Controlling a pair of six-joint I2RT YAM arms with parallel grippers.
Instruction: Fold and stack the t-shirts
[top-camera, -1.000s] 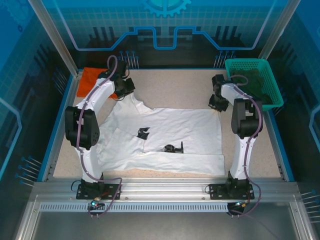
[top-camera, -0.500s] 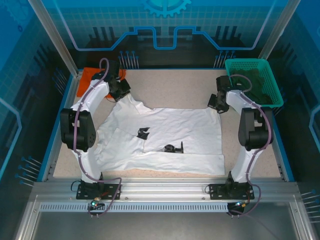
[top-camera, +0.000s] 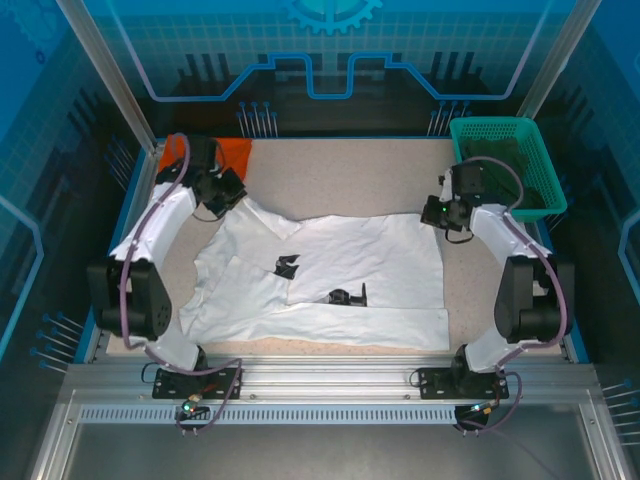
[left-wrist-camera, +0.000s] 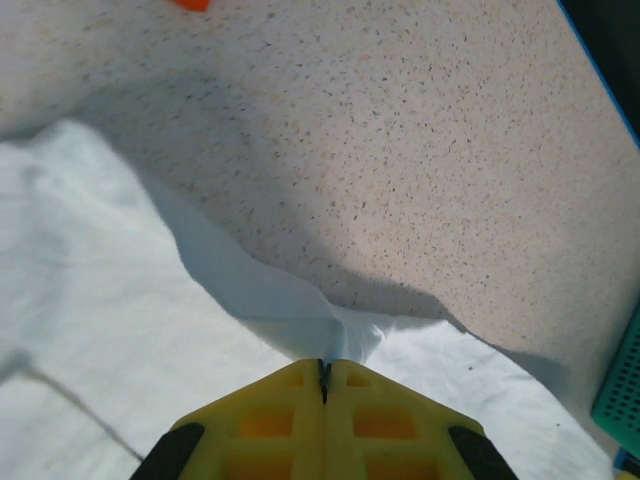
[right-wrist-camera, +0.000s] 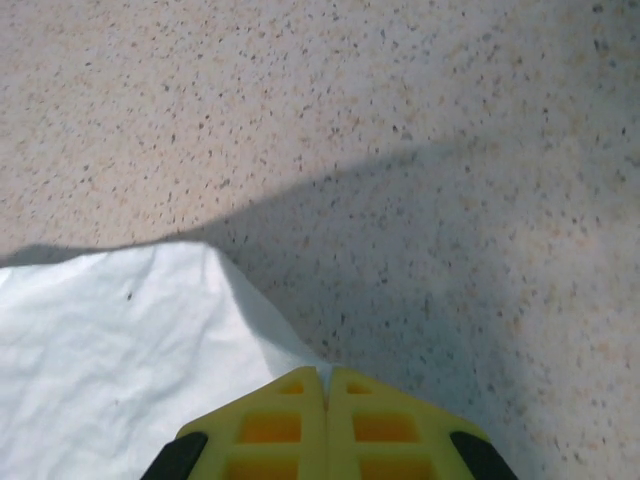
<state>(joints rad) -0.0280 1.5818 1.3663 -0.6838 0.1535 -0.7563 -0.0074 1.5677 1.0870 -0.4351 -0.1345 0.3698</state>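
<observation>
L claw (left-wrist-camera: 323, 365) + R claw (right-wrist-camera: 327, 372) tight on white t-shirt (top-camera: 340, 270) far edge.

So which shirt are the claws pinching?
The white t-shirt, spread mid-table: left claw and right claw pinch its far edge. The orange t-shirt lies flat in the far-left corner.

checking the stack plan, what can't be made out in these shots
- Orange shirt: top view, mostly behind the left arm; left wrist view, cut by the top edge.
- Basket contents: top view, too dark.
- White shirt marks: top view, too small to read.
</observation>
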